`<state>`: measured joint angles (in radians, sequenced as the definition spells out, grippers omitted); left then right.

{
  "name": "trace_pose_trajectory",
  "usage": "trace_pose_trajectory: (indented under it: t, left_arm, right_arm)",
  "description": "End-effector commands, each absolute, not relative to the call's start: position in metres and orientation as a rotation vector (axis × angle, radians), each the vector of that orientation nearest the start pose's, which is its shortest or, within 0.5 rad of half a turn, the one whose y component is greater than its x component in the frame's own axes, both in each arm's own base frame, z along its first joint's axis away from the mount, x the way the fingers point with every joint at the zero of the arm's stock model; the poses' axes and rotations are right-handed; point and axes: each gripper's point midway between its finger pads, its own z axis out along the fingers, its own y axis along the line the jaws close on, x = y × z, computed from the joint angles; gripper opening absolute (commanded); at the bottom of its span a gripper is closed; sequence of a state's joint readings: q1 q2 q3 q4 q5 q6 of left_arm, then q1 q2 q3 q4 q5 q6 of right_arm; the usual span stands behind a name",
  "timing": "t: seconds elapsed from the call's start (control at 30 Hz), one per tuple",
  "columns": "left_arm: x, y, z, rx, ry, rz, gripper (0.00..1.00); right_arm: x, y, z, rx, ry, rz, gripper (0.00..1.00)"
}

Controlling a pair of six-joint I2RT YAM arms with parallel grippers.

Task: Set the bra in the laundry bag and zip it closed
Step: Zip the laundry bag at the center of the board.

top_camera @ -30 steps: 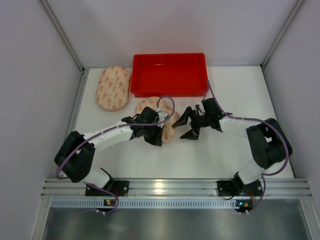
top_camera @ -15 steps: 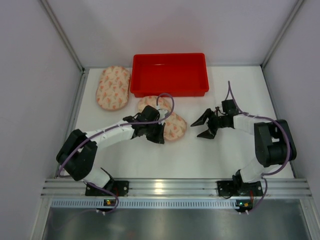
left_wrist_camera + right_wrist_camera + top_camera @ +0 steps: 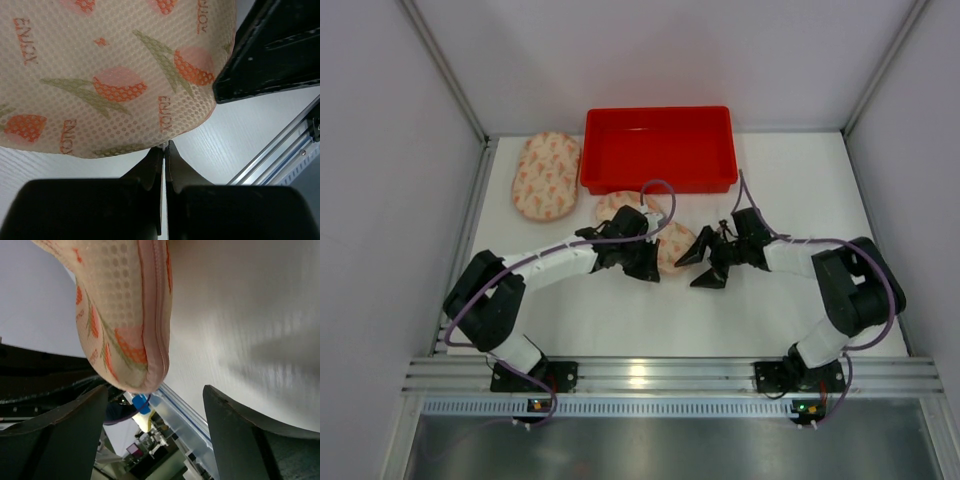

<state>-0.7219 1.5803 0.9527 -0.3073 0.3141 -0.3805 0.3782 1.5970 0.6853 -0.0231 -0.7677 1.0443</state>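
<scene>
Two bags: laundry bag (image 3: 672,252) lying mid-frame below red bin (image 3: 658,111), contents hidden; twin pouch (image 3: 547,175) upper left.
Surface: tulip-print mesh, pink zip (image 3: 156,300).
Left gripper (image 3: 164,148): pressing together at bag's edge.
Right gripper (image 3: 697,267): gaping beside it.

Lab robot test cell, white tabletop (image 3: 740,320) boxed in by plain white panels (image 3: 380,150), aluminium extrusion rail (image 3: 660,375) at 6 o'clock carrying two arm bases (image 3: 798,378), red bin (image 3: 658,150) at 12 o'clock
</scene>
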Motion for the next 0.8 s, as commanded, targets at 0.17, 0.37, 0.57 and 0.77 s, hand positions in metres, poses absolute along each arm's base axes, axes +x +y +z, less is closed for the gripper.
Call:
trace_pose_trajectory:
  t: [0.17, 0.37, 0.57, 0.77]
  left_arm:
    - [0.229, -0.315, 0.093, 0.603, 2.491, -0.904, 0.00]
    - [0.225, -0.306, 0.086, 0.620, 2.510, -0.847, 0.00]
    - [0.229, -0.278, 0.074, 0.649, 2.554, -0.712, 0.00]
    - [0.240, -0.248, 0.065, 0.631, 2.599, -0.625, 0.00]
  right_arm:
    - [0.258, 0.282, 0.067, 0.520, 2.711, 1.457, 0.70]
    - [0.259, 0.275, 0.057, 0.510, 2.748, 1.403, 0.28]
    - [0.259, 0.257, 0.049, 0.540, 2.778, 1.347, 0.00]
    - [0.262, 0.240, 0.044, 0.584, 2.775, 1.328, 0.00]
